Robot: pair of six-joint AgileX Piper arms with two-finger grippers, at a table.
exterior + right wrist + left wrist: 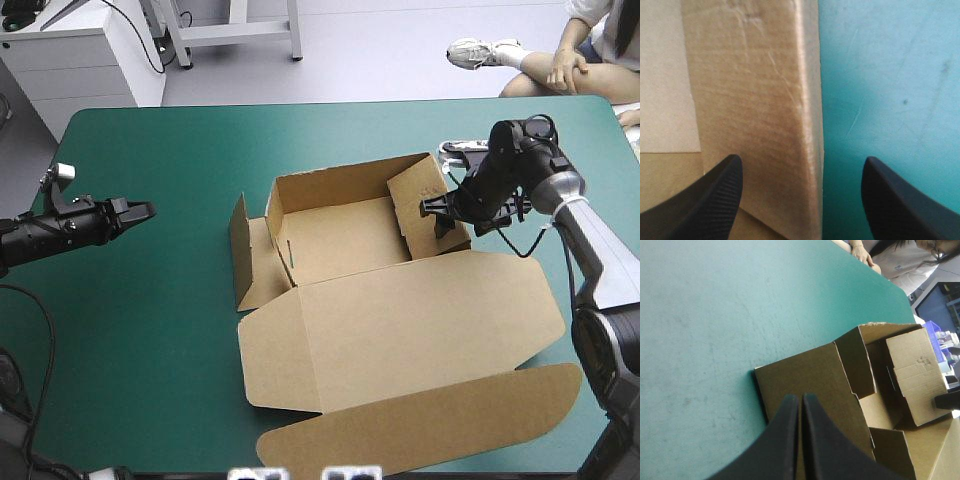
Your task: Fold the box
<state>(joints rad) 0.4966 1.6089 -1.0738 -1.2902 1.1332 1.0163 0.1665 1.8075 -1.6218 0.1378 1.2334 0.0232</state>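
Both reach inward — left end effector (801, 399) together, right end effector (802, 161) apart, astride the box (400, 330) wall.

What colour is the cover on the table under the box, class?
The cover is plain teal-green; the high view shows it best.

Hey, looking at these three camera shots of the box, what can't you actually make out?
High view: whether the right gripper touches the box; wrist and shadow obscure the contact.
Right wrist view: only a close stretch of the box shows; the rest is cut off.
Left wrist view: the left gripper, its fingers shut, hides part of the near flap; most of the lid is cut off.
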